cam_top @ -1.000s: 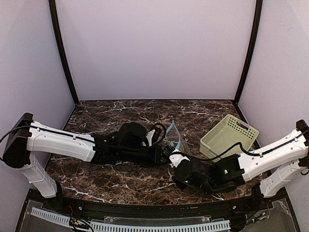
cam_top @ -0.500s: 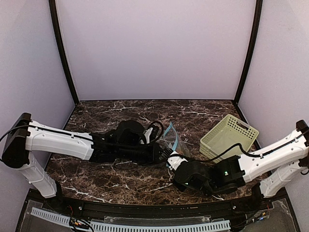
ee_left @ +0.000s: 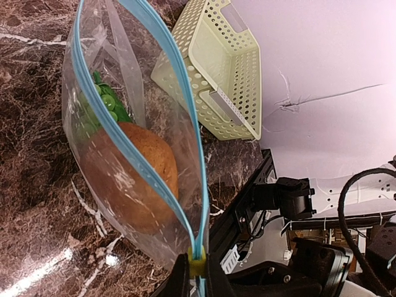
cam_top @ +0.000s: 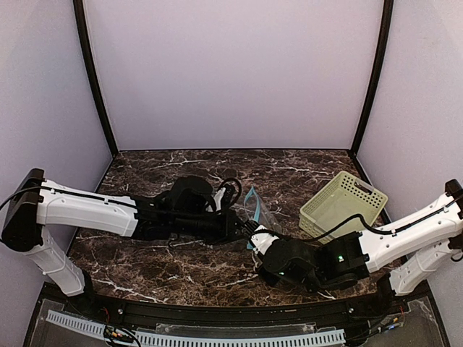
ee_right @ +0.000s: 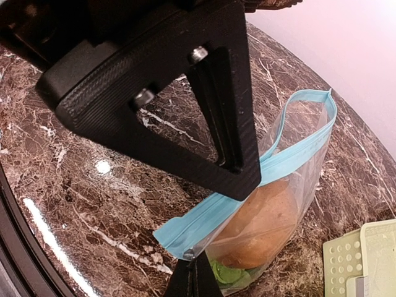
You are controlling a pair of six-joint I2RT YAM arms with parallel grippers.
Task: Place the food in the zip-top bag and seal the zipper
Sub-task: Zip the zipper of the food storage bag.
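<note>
The left gripper [ee_left: 197,276] has its jaws pressed together on one end of the zipper [ee_left: 197,124]. The right gripper [ee_right: 194,278] pinches a corner of the bag [ee_right: 272,204] just below the zipper. Ahead of the left jaws, the two zipper strips stand apart. The potato [ee_left: 139,167] and the green vegetable [ee_left: 105,105] lie inside the bag: the potato is nearer the left jaws, the vegetable nearer the right jaws. The basket [ee_left: 216,62] stands beyond the bag.

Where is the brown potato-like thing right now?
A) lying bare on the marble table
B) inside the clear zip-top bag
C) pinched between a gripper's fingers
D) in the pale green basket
B: the brown potato-like oval shows through the clear wall of the zip-top bag, beside the green vegetable.
</note>
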